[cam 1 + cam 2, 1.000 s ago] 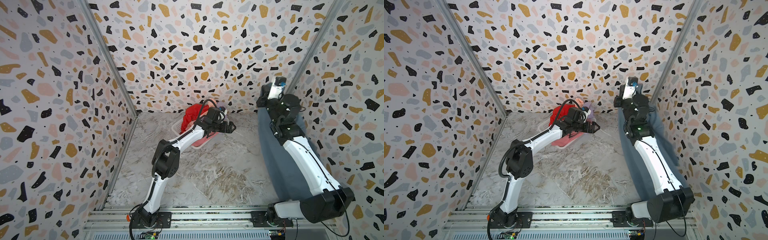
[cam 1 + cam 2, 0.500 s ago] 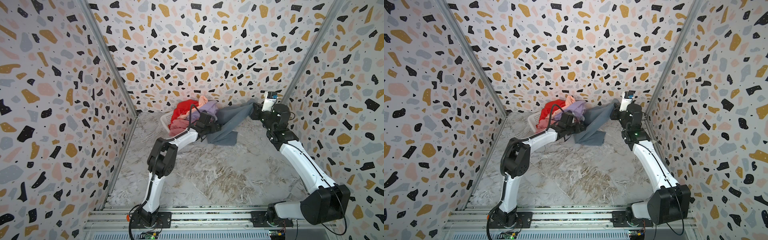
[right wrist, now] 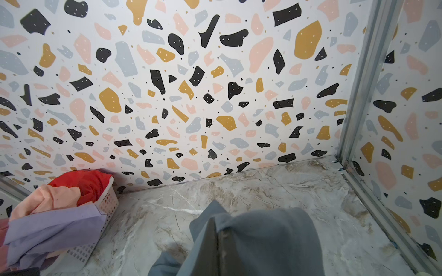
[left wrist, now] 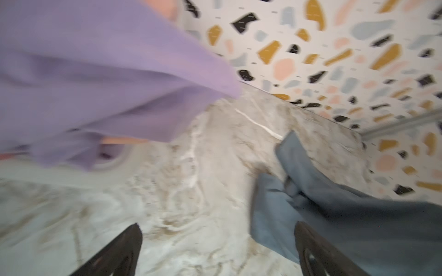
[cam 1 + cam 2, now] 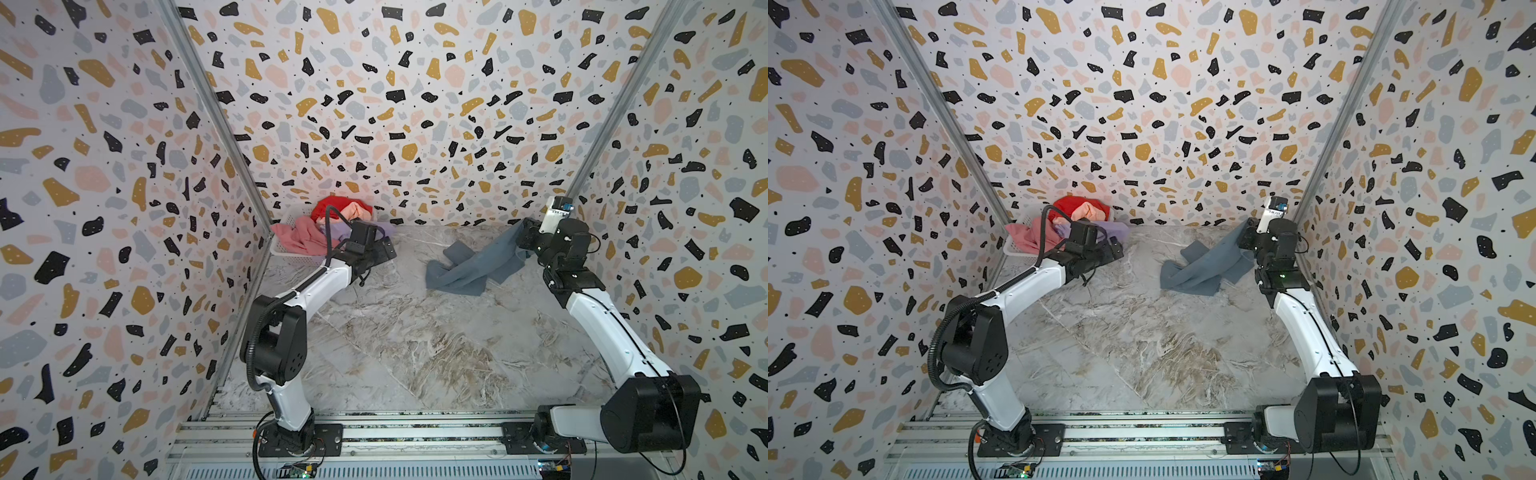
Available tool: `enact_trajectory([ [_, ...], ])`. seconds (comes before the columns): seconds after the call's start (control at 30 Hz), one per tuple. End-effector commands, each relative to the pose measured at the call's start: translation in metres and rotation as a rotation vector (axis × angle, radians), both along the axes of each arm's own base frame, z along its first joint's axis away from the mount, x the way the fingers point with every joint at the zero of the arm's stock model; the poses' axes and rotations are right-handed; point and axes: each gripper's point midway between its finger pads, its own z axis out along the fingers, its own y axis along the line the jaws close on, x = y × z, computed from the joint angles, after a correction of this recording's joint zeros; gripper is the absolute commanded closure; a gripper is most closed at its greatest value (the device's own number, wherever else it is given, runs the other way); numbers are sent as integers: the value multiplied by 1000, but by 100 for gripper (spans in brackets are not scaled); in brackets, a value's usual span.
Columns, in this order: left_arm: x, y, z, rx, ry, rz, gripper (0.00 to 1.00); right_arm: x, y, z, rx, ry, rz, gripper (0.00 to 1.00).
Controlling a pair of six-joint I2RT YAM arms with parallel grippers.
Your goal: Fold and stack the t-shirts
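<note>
Your right fingers (image 3: 208, 251) are clamped on an edge of the grey-blue shirt (image 5: 469, 266); your left fingers (image 4: 119, 253) gape empty near the basket (image 5: 293, 261). The shirt trails bunched on the surface (image 5: 415, 353). Lifted one-handed, it may twist or slip.

Light's coming in bright and even from overhead in both top views, so the marble surface (image 5: 415, 353) is only catching faint soft shadows under the left arm (image 5: 320, 282), nothing glaring. The wide lens is bowing the corner posts (image 5: 619, 99) and stretching the pattern on the side wall (image 5: 83, 208) toward the edges. Left wrist view is smearing badly, the lavender t-shirt (image 4: 95, 71) looking all motion-blurred. Right wrist view is coming through crisp on the back wall (image 3: 215, 83); only the grey-blue t-shirt (image 3: 263, 239) right at the lens is going soft.
</note>
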Motion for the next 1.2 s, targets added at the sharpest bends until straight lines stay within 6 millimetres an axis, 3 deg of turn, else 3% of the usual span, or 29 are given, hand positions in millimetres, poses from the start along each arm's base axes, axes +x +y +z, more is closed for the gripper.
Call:
enact_trajectory([
  [0.0,19,-29,8,-65,-50,-91,0,0,5,22,42,-72,30,100],
  [0.23,98,-69,-12,-158,-109,-75,0,8,16,10,73,-41,77,100],
  [0.3,119,-73,-22,-161,-105,-39,0,9,18,6,75,-30,84,100],
  [0.4,136,-53,-41,-105,-72,68,0,8,20,2,73,-20,90,100],
  [0.47,134,-23,-53,-63,-27,185,0,7,21,0,70,-10,89,100],
  [0.6,100,48,-58,-43,-20,381,0,6,20,-8,69,8,88,100],
  [0.73,42,126,-38,18,-54,545,0,8,25,-16,81,27,104,100],
  [0.9,-40,243,-19,68,-58,764,0,12,37,-21,85,38,136,100],
  [0.93,-54,257,-13,88,-58,783,0,13,39,-22,84,39,144,100],
  [0.97,-62,264,-6,104,-61,786,0,15,41,-23,84,45,152,100],
  [1.03,-69,256,13,111,-78,714,0,18,45,-25,84,51,163,100],
  [1.17,-56,204,45,0,-116,496,0,24,50,-24,91,46,180,100],
])
